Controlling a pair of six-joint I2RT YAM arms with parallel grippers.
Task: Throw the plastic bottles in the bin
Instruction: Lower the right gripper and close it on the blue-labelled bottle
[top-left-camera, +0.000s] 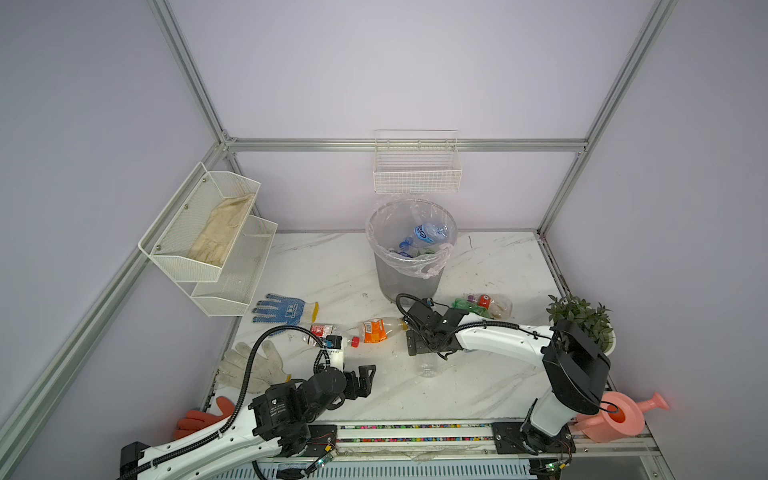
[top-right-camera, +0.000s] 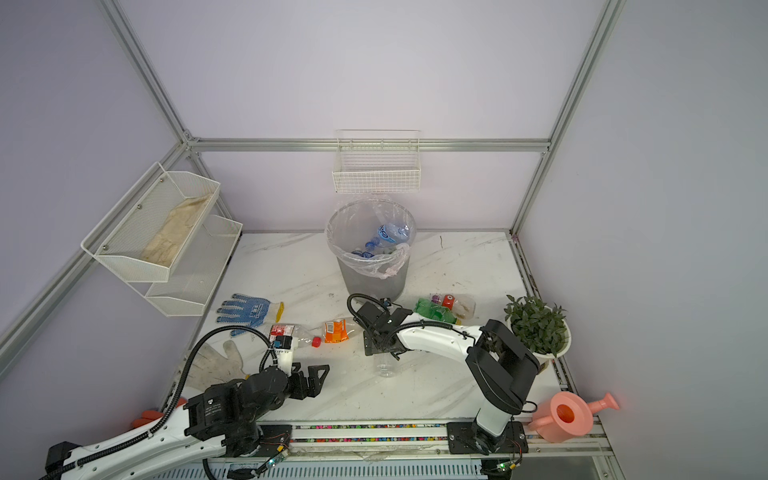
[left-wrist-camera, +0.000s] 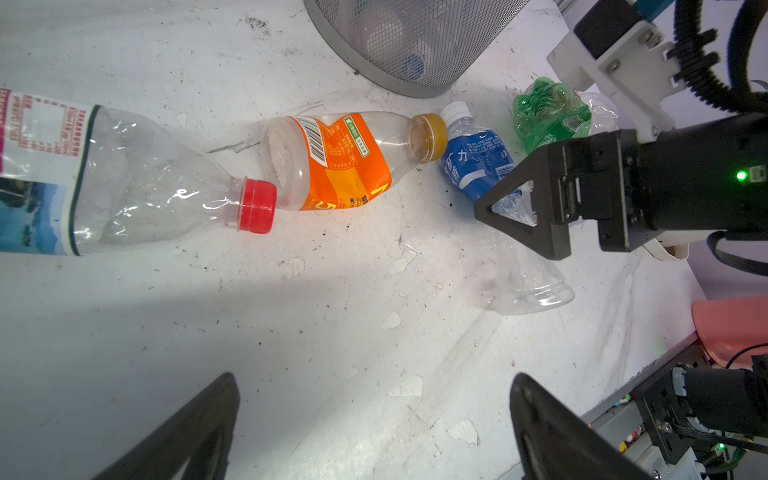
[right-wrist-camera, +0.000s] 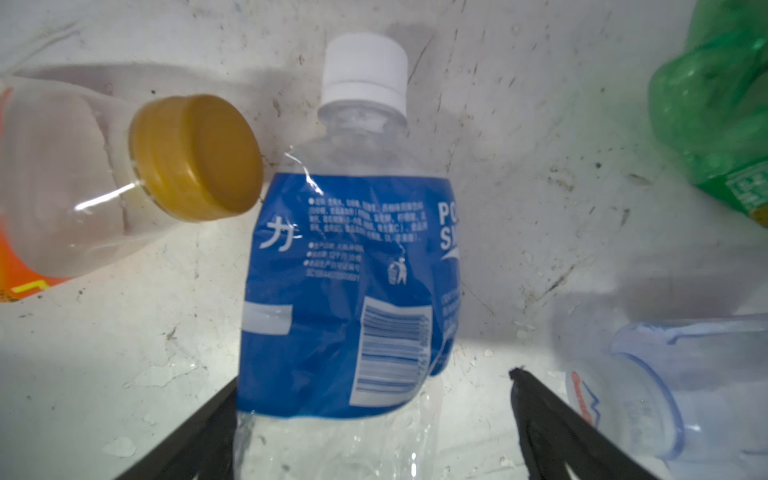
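Observation:
The grey mesh bin (top-left-camera: 399, 278) stands at the back middle with blue-labelled bottles (top-left-camera: 428, 235) inside. Several plastic bottles lie on the table: a red-capped one (left-wrist-camera: 145, 183), an orange-labelled one (left-wrist-camera: 340, 162), a crushed green one (left-wrist-camera: 548, 116) and a clear one (left-wrist-camera: 532, 282). My right gripper (right-wrist-camera: 374, 380) is open and low over a blue-labelled, white-capped bottle (right-wrist-camera: 349, 270), its fingers on either side of the bottle's lower part. My left gripper (left-wrist-camera: 374, 376) is open over bare table near the front, holding nothing.
A blue-dotted glove (top-left-camera: 286, 311), a white glove (top-left-camera: 253, 365) and an orange glove (top-left-camera: 199, 417) lie at the left. White wire baskets (top-left-camera: 208, 232) hang on the left wall and another (top-left-camera: 415, 174) on the back wall. A potted plant (top-left-camera: 582, 320) and a pink watering can (top-left-camera: 619, 419) stand at the right.

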